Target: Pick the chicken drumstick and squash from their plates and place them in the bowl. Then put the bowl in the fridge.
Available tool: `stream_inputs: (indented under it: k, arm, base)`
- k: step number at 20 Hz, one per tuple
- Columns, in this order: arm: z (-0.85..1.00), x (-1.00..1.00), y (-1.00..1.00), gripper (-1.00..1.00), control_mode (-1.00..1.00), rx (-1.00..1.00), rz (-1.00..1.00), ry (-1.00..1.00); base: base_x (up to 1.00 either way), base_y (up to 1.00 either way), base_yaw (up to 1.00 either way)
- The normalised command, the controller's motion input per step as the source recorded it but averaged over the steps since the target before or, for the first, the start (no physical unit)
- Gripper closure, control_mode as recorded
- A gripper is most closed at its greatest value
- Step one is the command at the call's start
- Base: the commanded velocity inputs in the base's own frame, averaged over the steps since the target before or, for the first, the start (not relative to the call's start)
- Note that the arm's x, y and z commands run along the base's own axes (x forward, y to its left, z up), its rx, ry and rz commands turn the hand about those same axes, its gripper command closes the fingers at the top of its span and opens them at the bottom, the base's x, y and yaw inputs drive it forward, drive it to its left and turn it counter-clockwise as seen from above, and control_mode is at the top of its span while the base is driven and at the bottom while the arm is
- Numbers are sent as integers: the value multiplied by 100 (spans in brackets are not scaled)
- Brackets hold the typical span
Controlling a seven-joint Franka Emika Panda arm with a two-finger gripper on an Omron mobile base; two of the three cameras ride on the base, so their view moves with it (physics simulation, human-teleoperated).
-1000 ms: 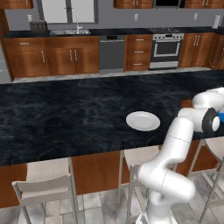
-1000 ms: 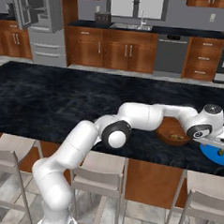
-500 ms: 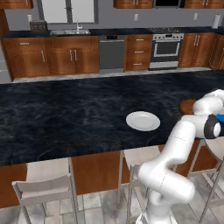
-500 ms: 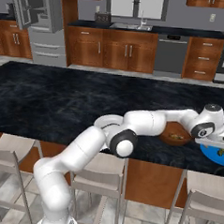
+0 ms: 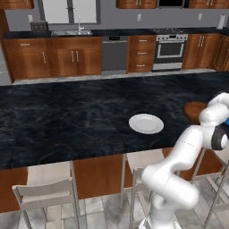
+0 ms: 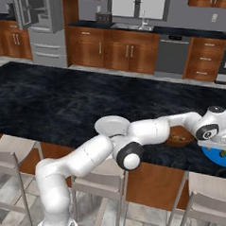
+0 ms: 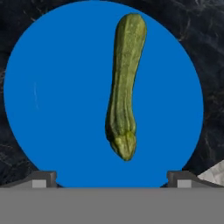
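A dark green squash (image 7: 124,83) lies along the middle of the bright blue plate (image 7: 52,96), near the counter's right end. My gripper (image 7: 111,178) hovers straight above it and is open, its two fingertips (image 7: 43,177) spread wide with nothing between them. Seen from the right base, the gripper (image 6: 222,146) hangs just over the blue plate (image 6: 216,156). The reddish-brown bowl (image 6: 179,136) (image 5: 194,111) sits just left of that plate, partly behind my forearm. Further left lies the white plate (image 6: 111,125) (image 5: 146,123), bare. The drumstick is hidden. The fridge (image 6: 37,20) stands far back left, door open.
The dark marble counter (image 5: 67,116) stretches wide to the left. Stools (image 5: 47,183) line its near edge. Across the aisle, wooden cabinets run along the back wall with a sink (image 5: 71,32), a dishwasher (image 5: 114,53) and a steel oven (image 5: 169,49).
My hand has sunk slightly toward the blue plate and my elbow has swung to the right. The plates, bowl and squash have not moved.
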Motion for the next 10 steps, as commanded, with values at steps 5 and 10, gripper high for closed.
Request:
stream_inputs:
  k: [5, 10]
  arm:
    - [-6, 13, -3, -100, -100, 11, 0, -1]
    - [-6, 21, -1, -100, -100, 7, 0, 0]
  base:
    - [0, 0, 0]
    - [0, 0, 0]
